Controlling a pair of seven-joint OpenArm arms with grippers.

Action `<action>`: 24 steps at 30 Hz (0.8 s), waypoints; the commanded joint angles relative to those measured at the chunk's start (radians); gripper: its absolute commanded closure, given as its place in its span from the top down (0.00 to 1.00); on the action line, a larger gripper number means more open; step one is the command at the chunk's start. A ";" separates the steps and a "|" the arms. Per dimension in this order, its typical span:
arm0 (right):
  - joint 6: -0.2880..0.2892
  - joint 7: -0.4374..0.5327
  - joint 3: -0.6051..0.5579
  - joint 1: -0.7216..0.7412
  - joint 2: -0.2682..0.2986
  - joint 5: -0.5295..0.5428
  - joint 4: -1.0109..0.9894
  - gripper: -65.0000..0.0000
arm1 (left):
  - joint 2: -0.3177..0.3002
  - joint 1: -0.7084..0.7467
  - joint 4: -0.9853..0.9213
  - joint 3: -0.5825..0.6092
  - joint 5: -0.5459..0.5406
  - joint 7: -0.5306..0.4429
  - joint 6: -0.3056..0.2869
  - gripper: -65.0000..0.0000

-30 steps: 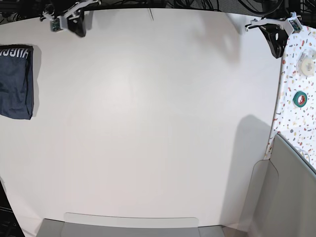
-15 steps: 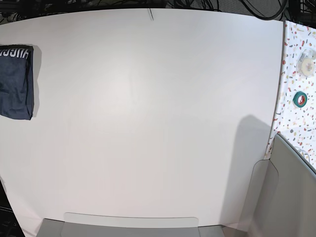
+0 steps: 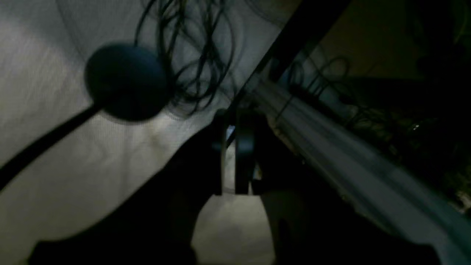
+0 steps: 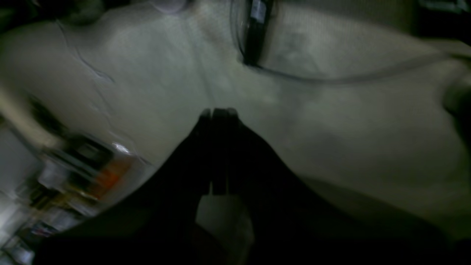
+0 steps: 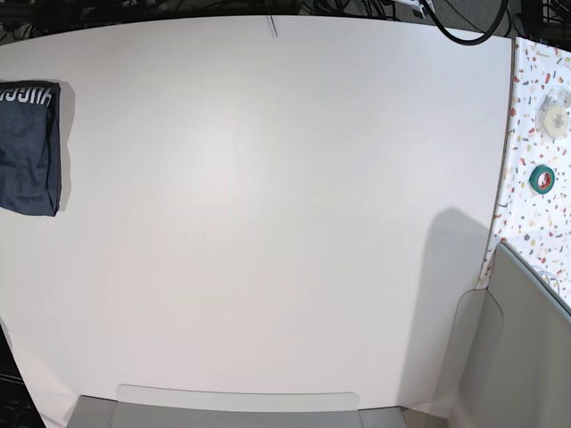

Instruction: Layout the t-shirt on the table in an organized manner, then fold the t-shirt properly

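Base view: the t-shirt point(image 5: 29, 147) is lying as a compact folded packet at the left edge of the counter point(image 5: 268, 223), suggesting folding is complete; only a sliver of one arm is showing.

Left wrist view: the left pincer point(image 3: 229, 154) is pointing off the counter, nearly clenched, grasping nothing.

Right wrist view: the right pincer point(image 4: 217, 117) is clenched and empty.

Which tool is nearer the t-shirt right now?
Probably right. Neither tool shows in the base view; the t-shirt lies at that view's left edge, the right arm's side. The right tool and left tool face dim surroundings without it.
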 commanded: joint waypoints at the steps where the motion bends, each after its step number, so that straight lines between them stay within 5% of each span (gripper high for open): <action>1: -0.014 0.056 0.000 0.051 0.000 0.005 -0.106 0.00 | 0.005 -0.021 -0.085 0.054 0.002 -0.060 -0.006 0.05; 6: -0.257 0.203 -0.002 0.233 -0.030 0.005 -0.349 0.00 | 0.006 -0.159 -0.335 0.284 0.002 -0.305 0.008 0.05; 11: -0.519 0.244 0.008 0.292 -0.058 0.010 -0.346 0.00 | 0.019 -0.219 -0.355 0.439 0.002 -0.310 0.186 0.05; 15: -0.550 0.264 0.008 0.299 -0.070 0.011 -0.344 0.00 | 0.019 -0.221 -0.355 0.510 0.002 -0.310 0.314 0.05; 24: -0.550 0.260 0.006 0.307 -0.110 0.011 -0.310 0.00 | 0.019 -0.219 -0.357 0.550 0.002 -0.310 0.325 0.05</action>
